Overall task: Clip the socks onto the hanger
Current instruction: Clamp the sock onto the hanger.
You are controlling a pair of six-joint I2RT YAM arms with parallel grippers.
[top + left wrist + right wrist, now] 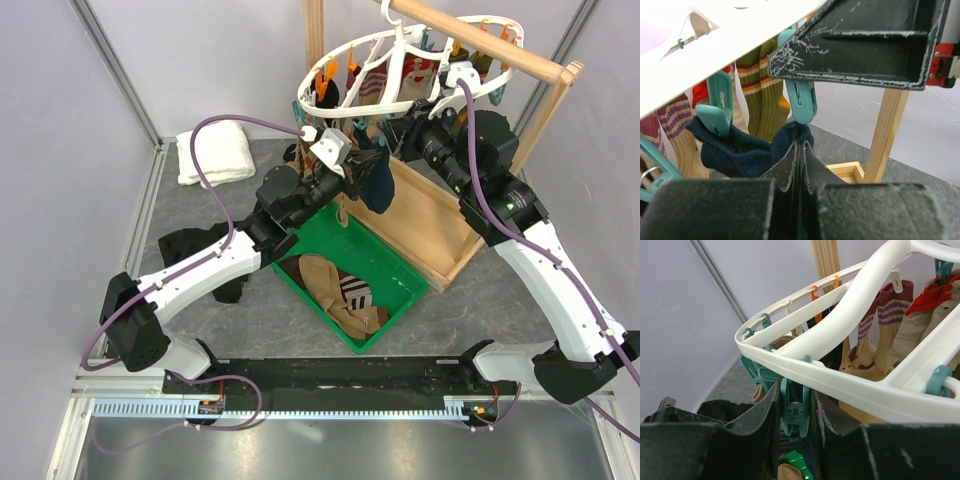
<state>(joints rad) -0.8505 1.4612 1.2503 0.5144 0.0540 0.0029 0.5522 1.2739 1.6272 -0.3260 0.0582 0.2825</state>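
Step in hand: pegging the navy sock (740, 152) onto the hanger (855, 385). Left jaws are together, clamped on a fold of that sock and holding it up under the frame. One end looks bitten by a teal clip (715, 114); a second teal clip (801, 102) hangs with its tip touching the sock's top edge. Right jaws are clamped on a clip (794, 412) just under the rim, pinching its handles. I judge it to be that second clip but cannot confirm. Next move, as I judge: lift the sock edge into the clip's mouth, then ease the right jaws off so it bites. The risk is cloth slipping out first. The left wrist view shows the sock meeting the clip, which the right wrist view hides behind its own fingers; the right wrist view shows the pinch. The top view best shows the green bin (390, 268) on the table (260, 335), with tan socks (320, 280) and a striped sock (357, 293) not yet hung
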